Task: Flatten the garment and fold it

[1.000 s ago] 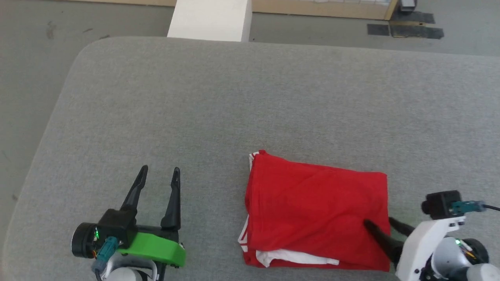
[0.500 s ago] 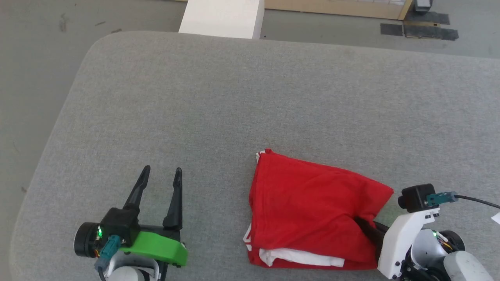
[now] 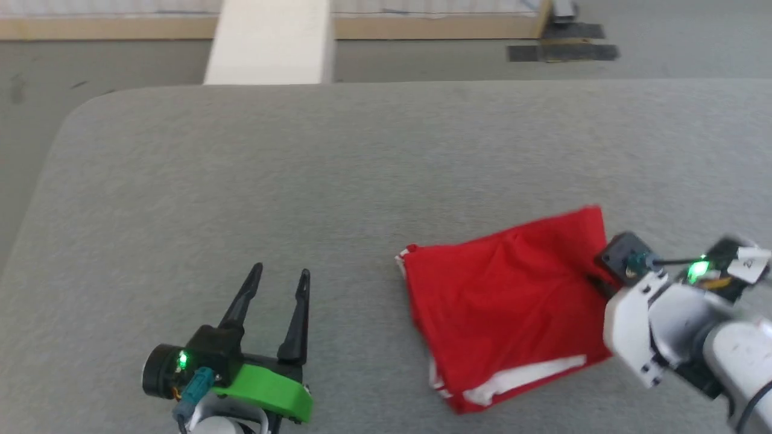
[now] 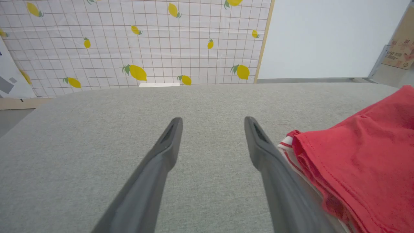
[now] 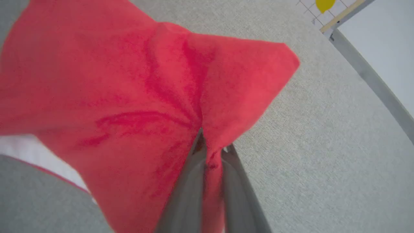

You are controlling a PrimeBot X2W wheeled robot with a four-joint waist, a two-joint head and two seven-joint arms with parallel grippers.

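The garment (image 3: 506, 301) is a folded red shirt with white trim along its near edge, lying at the right of the grey padded table (image 3: 301, 169). My right gripper (image 3: 598, 281) is at its right edge, with its fingers mostly hidden behind the wrist camera. In the right wrist view the right gripper (image 5: 211, 151) is shut on a pinched fold of the garment (image 5: 129, 97), and creases radiate from the pinch. My left gripper (image 3: 281, 270) hangs open above the table, left of the garment. In the left wrist view the left gripper (image 4: 212, 119) holds nothing, and the garment (image 4: 362, 155) lies to the right of its fingers.
A white block (image 3: 268, 42) stands beyond the table's far edge, with black tape patches (image 3: 561, 51) on the floor behind. A lemon-print grid wall (image 4: 129, 42) and a white panel (image 4: 323, 38) rise past the table. Bare grey table surface stretches left and far.
My right gripper has shut on the garment's right edge and drawn it up and away, so the garment has swung round. The head camera has shifted. The left gripper stays open.
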